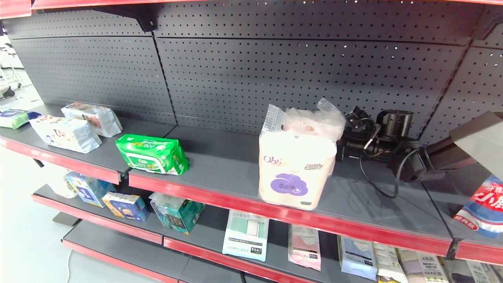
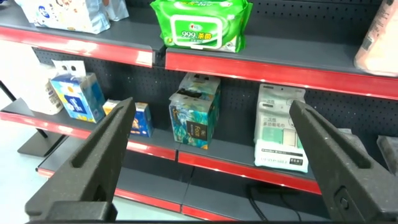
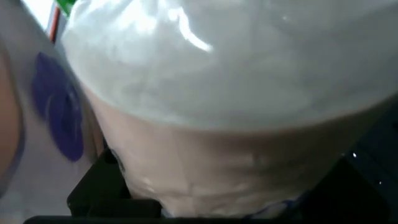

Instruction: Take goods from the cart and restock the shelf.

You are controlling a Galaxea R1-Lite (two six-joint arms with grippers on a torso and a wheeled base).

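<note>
A pale pink pack of toilet rolls [image 1: 294,165] with a purple label stands upright on the grey shelf [image 1: 220,157], close to its red front edge. My right gripper [image 1: 342,131] is on the shelf behind the pack's top right part, its fingers hidden by it. In the right wrist view a second pack, behind the first [image 3: 224,106], bulges between my dark fingers [image 3: 93,190]. My left gripper [image 2: 211,109] hangs open and holds nothing, lower down in front of the shelves, facing a teal box [image 2: 196,115].
A green wipes pack [image 1: 152,154] lies left of the rolls, and two white packs [image 1: 65,133] lie farther left. A blue and red bag [image 1: 483,208] sits at the shelf's right end. Boxes and hanging packets [image 1: 245,236] fill the lower shelf.
</note>
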